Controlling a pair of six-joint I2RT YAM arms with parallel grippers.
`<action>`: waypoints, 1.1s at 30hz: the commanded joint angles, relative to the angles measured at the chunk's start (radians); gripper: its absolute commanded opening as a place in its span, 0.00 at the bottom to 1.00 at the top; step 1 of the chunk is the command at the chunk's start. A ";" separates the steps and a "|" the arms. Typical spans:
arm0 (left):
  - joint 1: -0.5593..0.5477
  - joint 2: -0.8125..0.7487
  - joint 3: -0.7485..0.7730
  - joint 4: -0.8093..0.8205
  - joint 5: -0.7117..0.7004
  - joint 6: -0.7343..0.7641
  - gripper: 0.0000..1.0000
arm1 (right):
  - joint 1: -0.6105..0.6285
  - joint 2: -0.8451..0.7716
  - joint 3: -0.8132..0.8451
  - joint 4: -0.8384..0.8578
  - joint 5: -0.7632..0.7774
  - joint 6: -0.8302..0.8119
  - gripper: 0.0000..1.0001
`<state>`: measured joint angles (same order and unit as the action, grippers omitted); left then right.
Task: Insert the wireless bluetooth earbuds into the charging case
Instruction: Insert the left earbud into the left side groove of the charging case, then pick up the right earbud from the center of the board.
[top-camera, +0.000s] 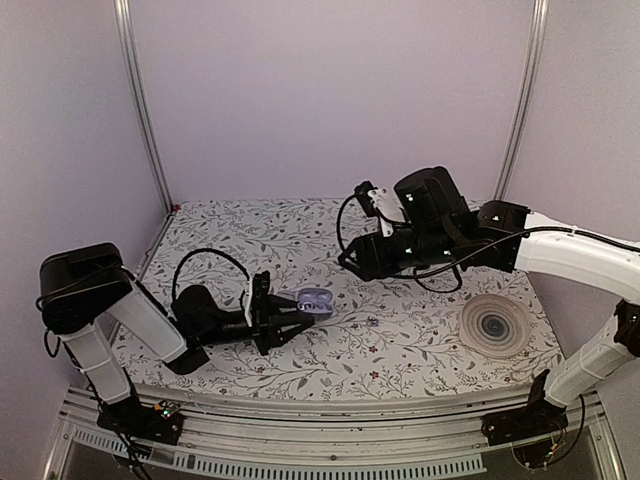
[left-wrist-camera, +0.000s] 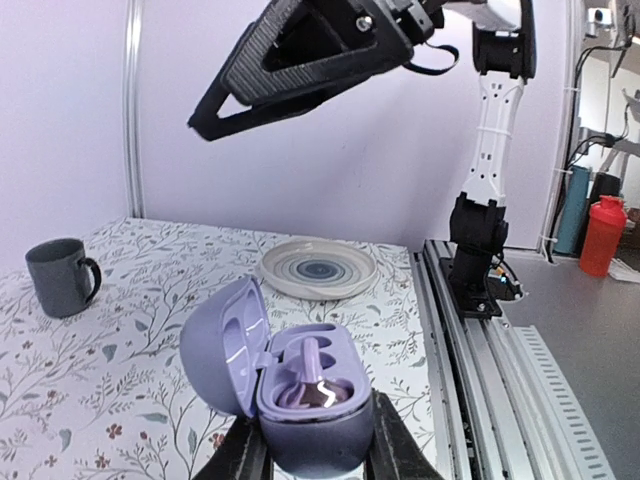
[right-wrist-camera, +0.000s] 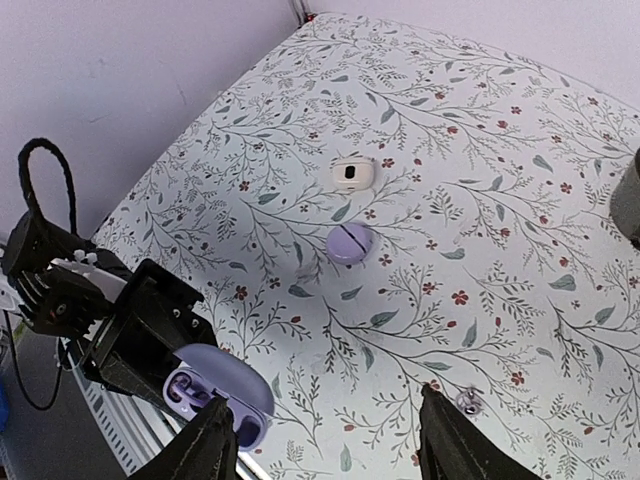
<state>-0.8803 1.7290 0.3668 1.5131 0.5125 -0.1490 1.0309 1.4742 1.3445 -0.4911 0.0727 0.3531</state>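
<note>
My left gripper (top-camera: 297, 312) is shut on the charging case (top-camera: 315, 299), a small lilac-blue clamshell held well above the table with its lid open. In the left wrist view the case (left-wrist-camera: 312, 425) sits between the two fingers (left-wrist-camera: 395, 452), lid (left-wrist-camera: 222, 355) tipped left, and one lilac earbud (left-wrist-camera: 316, 384) rests in a socket. A second earbud (right-wrist-camera: 467, 402) lies loose on the table, also seen from the top (top-camera: 372, 322). My right gripper (right-wrist-camera: 327, 400) is open and empty, hovering above the table between the case (right-wrist-camera: 218, 396) and the loose earbud.
A flat lilac disc (right-wrist-camera: 350, 243) and a white round piece with a dark centre (right-wrist-camera: 354, 173) lie mid-table. A dark mug (left-wrist-camera: 60, 277) stands at the far side. A swirl-patterned plate (top-camera: 495, 325) sits front right. Metal rails (top-camera: 300, 420) edge the table front.
</note>
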 joint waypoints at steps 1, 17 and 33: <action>0.015 0.039 -0.038 0.138 -0.102 0.007 0.00 | -0.110 -0.045 -0.111 -0.037 -0.075 0.069 0.60; 0.016 0.060 -0.082 0.140 -0.152 -0.009 0.00 | -0.182 0.325 -0.244 0.057 -0.127 0.181 0.34; 0.016 0.111 -0.049 0.109 -0.169 -0.010 0.00 | -0.200 0.414 -0.202 0.099 -0.031 0.267 0.36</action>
<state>-0.8764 1.8313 0.2966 1.5204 0.3496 -0.1612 0.8471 1.8565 1.1080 -0.4126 0.0029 0.5896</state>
